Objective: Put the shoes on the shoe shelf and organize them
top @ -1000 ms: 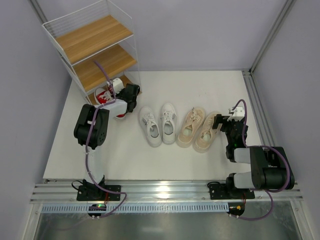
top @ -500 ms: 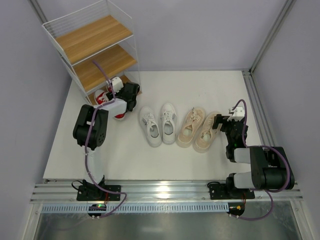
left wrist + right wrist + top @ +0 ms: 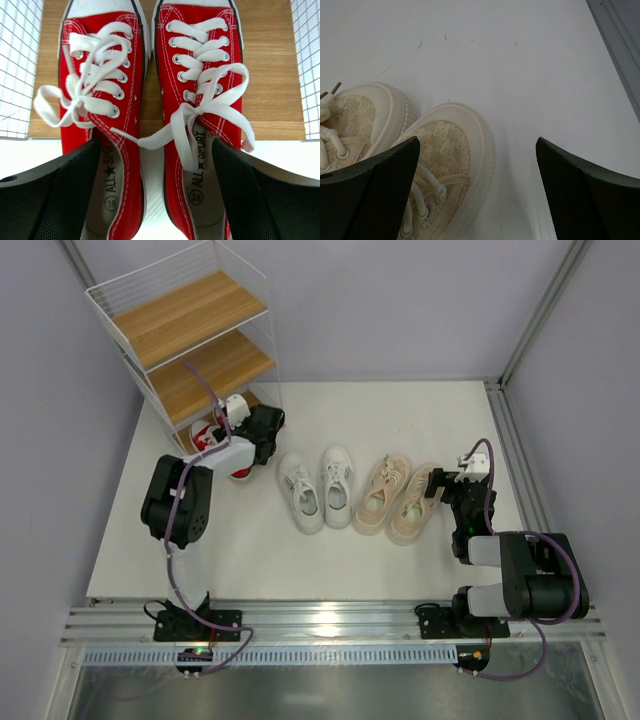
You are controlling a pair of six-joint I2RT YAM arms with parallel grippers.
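**Top external view.** The shoe shelf (image 3: 190, 310), three light wooden boards in a thin white wire frame, stands at the far left of the white table (image 3: 250, 550). The red pair (image 3: 204, 435) lies at its lowest tier, toes inward and heels jutting out toward the near right. The white pair (image 3: 318, 488) sits mid-table, toes far. The beige pair (image 3: 395, 498) lies just to its right. The left arm rises from its base, bends at a raised elbow and reaches far, with the left gripper (image 3: 255, 435) at the red heels. The right arm is folded low at the near right, its right gripper (image 3: 432, 490) beside the right beige shoe. Against the picture a second ago, the left elbow has shifted slightly nearer and leftward. The right arm and the four loose shoes are unchanged.

**Left wrist view.** The two red canvas shoes lie side by side with white laces (image 3: 195, 115) tied in bows. Their toes rest on the bottom board (image 3: 270, 75) and their heels lie over the table. The black fingers (image 3: 50, 200) are spread wide, flanking the heels. It cannot be told whether they press the shoes.

**Right wrist view.** Two cream, lace-patterned toes with thick soles show at the left. The right arm's fingers (image 3: 585, 200) are spread wide, one over the nearer shoe and one over bare table.
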